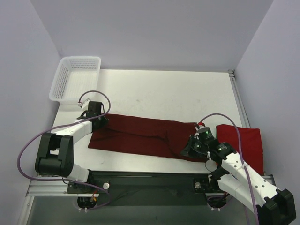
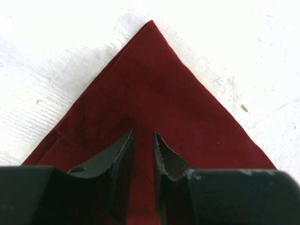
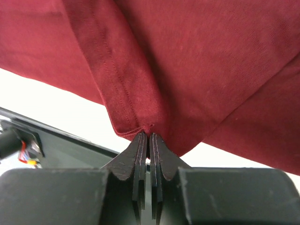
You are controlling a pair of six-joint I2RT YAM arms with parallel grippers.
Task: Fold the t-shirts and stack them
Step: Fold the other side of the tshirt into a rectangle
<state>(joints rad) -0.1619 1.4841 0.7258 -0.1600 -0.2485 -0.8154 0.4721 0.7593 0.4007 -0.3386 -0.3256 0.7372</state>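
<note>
Seen from above, a dark maroon shirt (image 1: pixel 140 135) lies as a long folded band across the near half of the white table (image 1: pixel 164 89), running from the left side towards the right. A brighter red shirt (image 1: pixel 246 140) lies folded at the near right corner, just beside the maroon one. A white mesh basket (image 1: pixel 75 77) sits at the far left corner.

The wrist cameras show the grips, which the overhead view does not. The left hand (image 2: pixel 143 137) is at the shirt's far left corner, over a pointed corner of maroon cloth, its two black fingers (image 2: pixel 123 154) parted by a narrow gap. Whether the tips touch the cloth cannot be told. The right hand (image 3: pixel 149 137) is at the shirt's near right end with its fingers pressed together, pinching the stitched hem, and the cloth is lifted there with the table showing beneath it.

The table is scuffed and white, enclosed by plain pale walls (image 1: pixel 140 28).

From above, the right arm covers part of the red shirt's left side, and both wrists hide their own fingertips.
</note>
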